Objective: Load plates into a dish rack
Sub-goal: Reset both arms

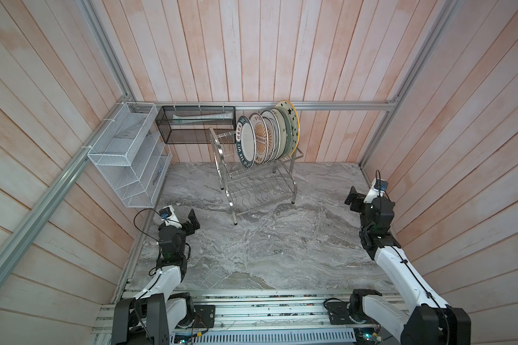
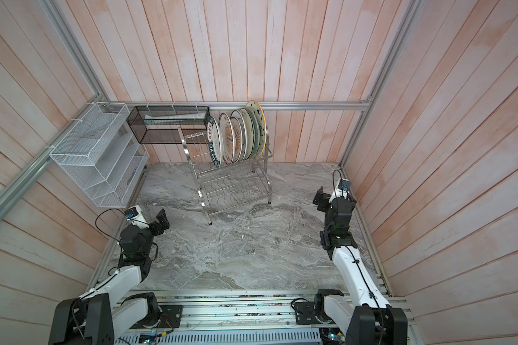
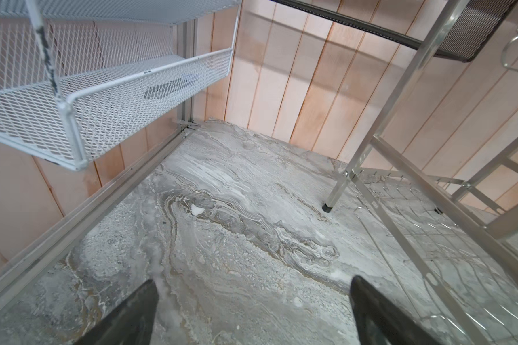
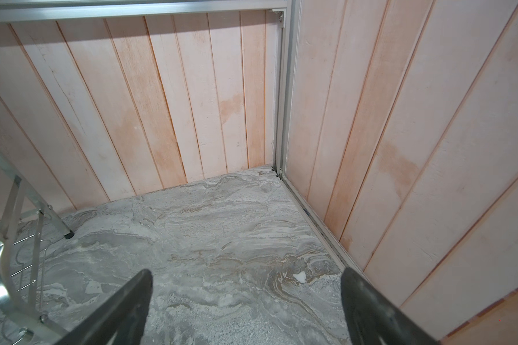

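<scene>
We find the plates (image 1: 266, 139) standing crowded and leaning at one end of the upper tier of the rack (image 1: 251, 191), with the left gripper (image 1: 193, 223) and right gripper (image 1: 353, 199) spread, empty and well clear; we judge that any knock to the rack could clash and chip them.

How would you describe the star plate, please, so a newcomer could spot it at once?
Find the steel dish rack at the marble table's back. Among plates standing in its upper tier, the star plate is rightmost, the only one with black stars and a yellow rim.
</scene>
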